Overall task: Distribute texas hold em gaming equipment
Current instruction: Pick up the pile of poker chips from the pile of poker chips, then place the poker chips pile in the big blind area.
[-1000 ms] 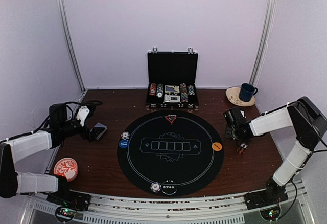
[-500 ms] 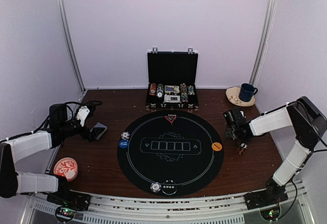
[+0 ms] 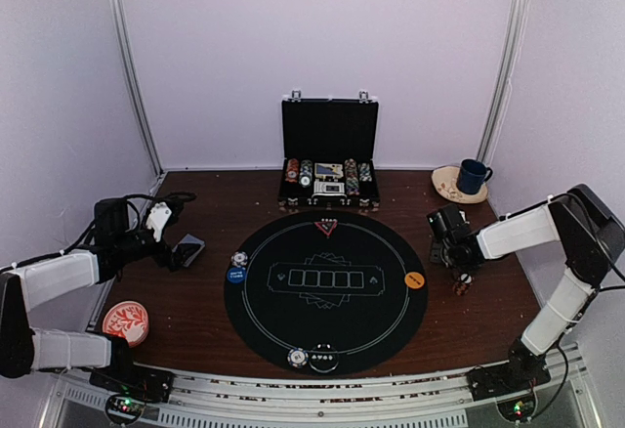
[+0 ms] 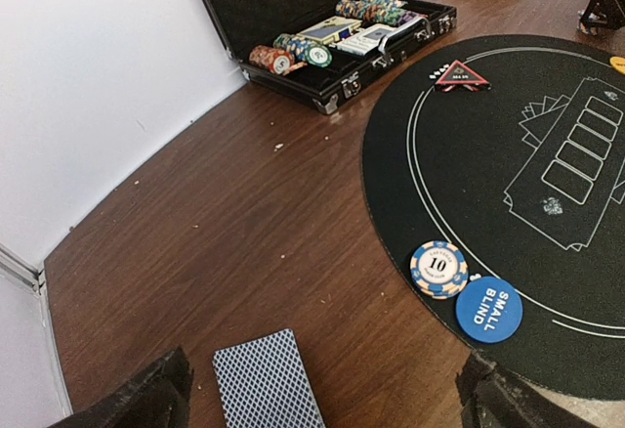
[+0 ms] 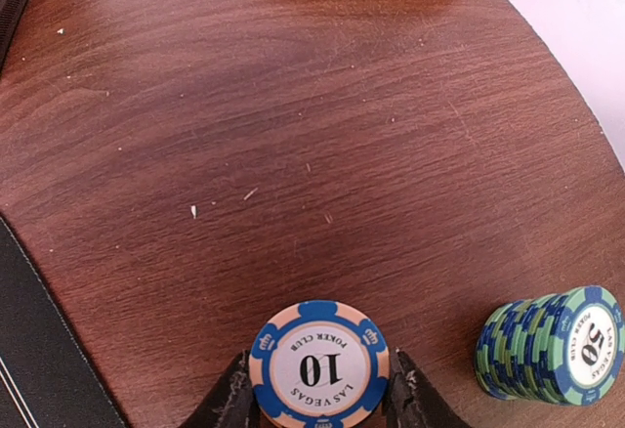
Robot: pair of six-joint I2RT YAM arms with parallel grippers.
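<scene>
I see right gripper (image 5: 320, 397) fingers flanking 10 chip (image 5: 319, 364), grip unclear; off-centre pinch may flip it. Left gripper (image 4: 322, 394) wide, empty.

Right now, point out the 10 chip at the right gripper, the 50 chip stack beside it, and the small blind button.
10 chip (image 5: 319, 369): right wrist view, centre of its face.
50 chip stack (image 5: 547, 350): right wrist view, striped edges mid-stack.
small blind button (image 4: 488, 309): left wrist view, centre of its blue face.
</scene>
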